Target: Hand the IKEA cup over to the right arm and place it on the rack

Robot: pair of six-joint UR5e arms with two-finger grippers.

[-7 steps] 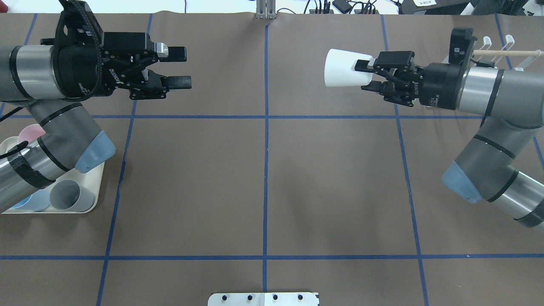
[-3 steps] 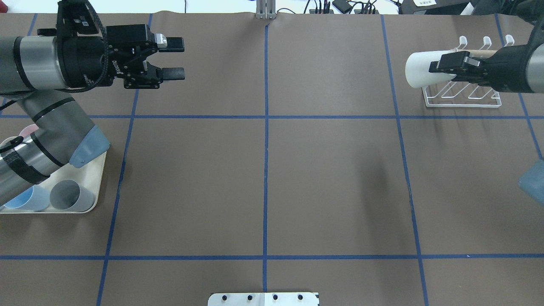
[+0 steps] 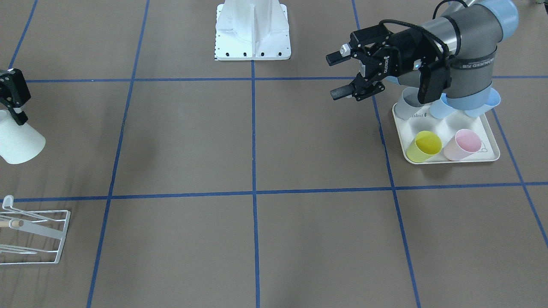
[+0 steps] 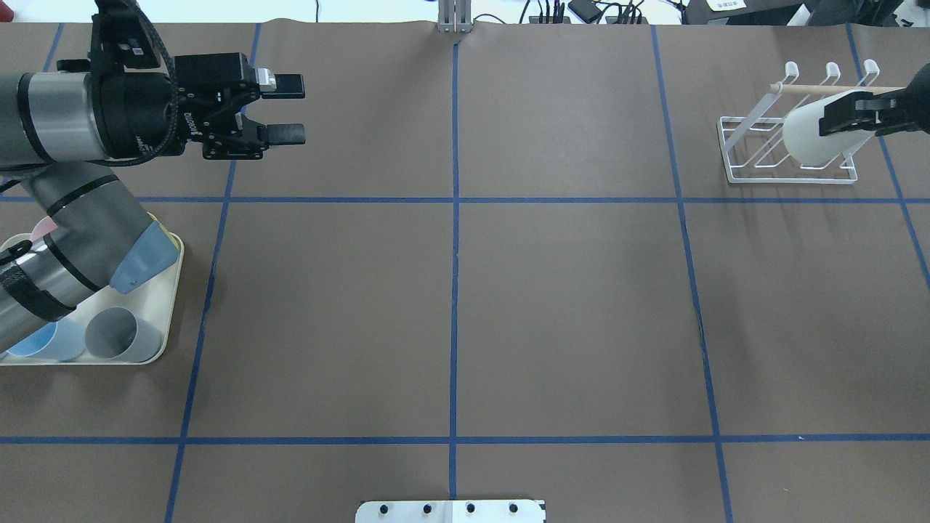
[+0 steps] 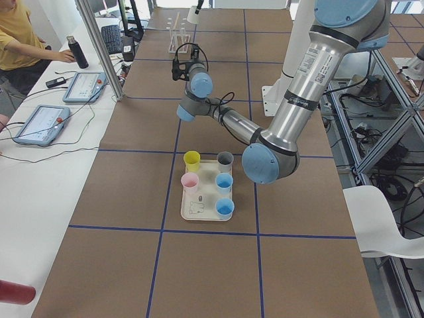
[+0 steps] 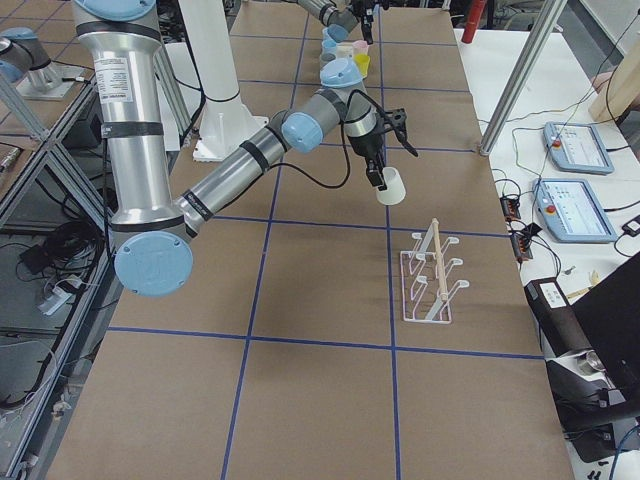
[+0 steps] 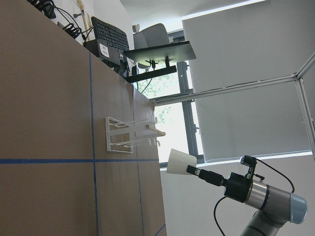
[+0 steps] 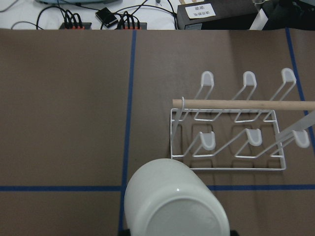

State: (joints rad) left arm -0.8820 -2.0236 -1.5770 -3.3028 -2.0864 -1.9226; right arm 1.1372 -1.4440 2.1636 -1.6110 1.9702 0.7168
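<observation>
The white IKEA cup (image 4: 812, 138) hangs in the air with my right gripper (image 4: 837, 120) shut on its end. In the overhead view it overlaps the white wire rack (image 4: 788, 181). The front-facing view shows the cup (image 3: 19, 143) apart from the rack (image 3: 36, 229), on the robot's side of it. In the right wrist view the cup (image 8: 174, 201) fills the lower middle, and the rack's wooden dowel (image 8: 241, 104) lies beyond it. My left gripper (image 4: 290, 109) stands open and empty at the far left.
A cream tray (image 4: 171, 305) under my left arm holds a grey cup (image 4: 115, 334) and a blue cup (image 4: 40, 341). A yellow cup (image 3: 424, 145) and a pink cup (image 3: 460, 144) also stand in it. A person and tablets (image 5: 43, 122) are at the side bench.
My right arm swung to the right with the cup, from near the table's middle to over the rack. My left gripper drew back slightly to the left, still open.
</observation>
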